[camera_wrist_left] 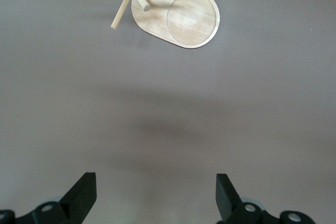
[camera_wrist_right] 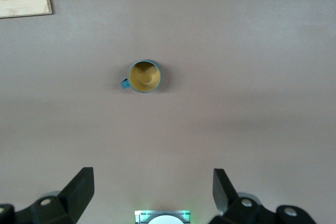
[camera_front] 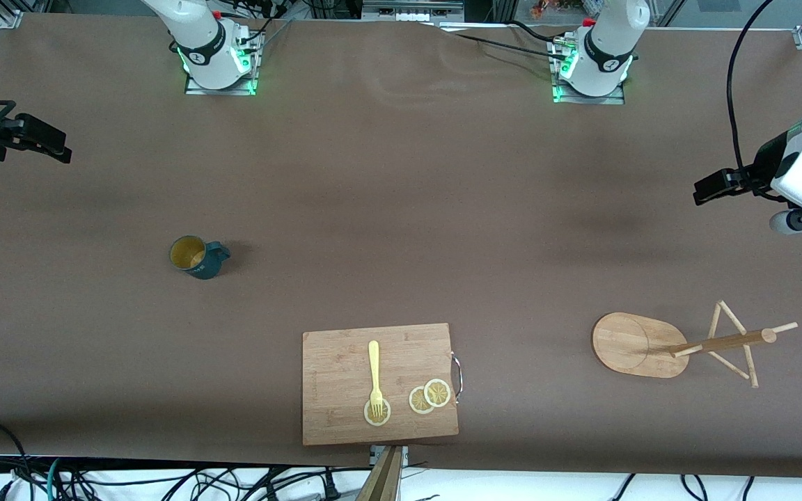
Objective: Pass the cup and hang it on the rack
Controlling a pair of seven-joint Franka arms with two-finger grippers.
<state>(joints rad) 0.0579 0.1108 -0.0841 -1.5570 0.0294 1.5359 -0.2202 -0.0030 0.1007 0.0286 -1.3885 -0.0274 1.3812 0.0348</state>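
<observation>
Toward the right arm's end of the surface, well clear of every edge, the cup (camera_front: 195,257) stands upright with its gold inside showing and its handle pointing toward the left arm's end. I find the right claw (camera_wrist_right: 152,192) spread wide and empty, held high over bare surface; the right wrist view shows the cup well apart from it, roughly centred ahead between the fingers (camera_wrist_right: 80,188). The left claw (camera_wrist_left: 156,195) is likewise wide open, empty and waiting near the other end, with the rack (camera_front: 641,344) near the corner toward the front camera.

Risks, in my judgement: the cup is small and ribbed, so a descent slightly off centre could knock it over or push it along. A grip taken on the handle would leave nothing free for a peg. The pegs (camera_front: 734,320) are thin, so a skewed handover could miss them or upset the rack. A cutting board (camera_front: 380,383) with a fork (camera_front: 374,372) lies at the front edge, well clear of the cup.
</observation>
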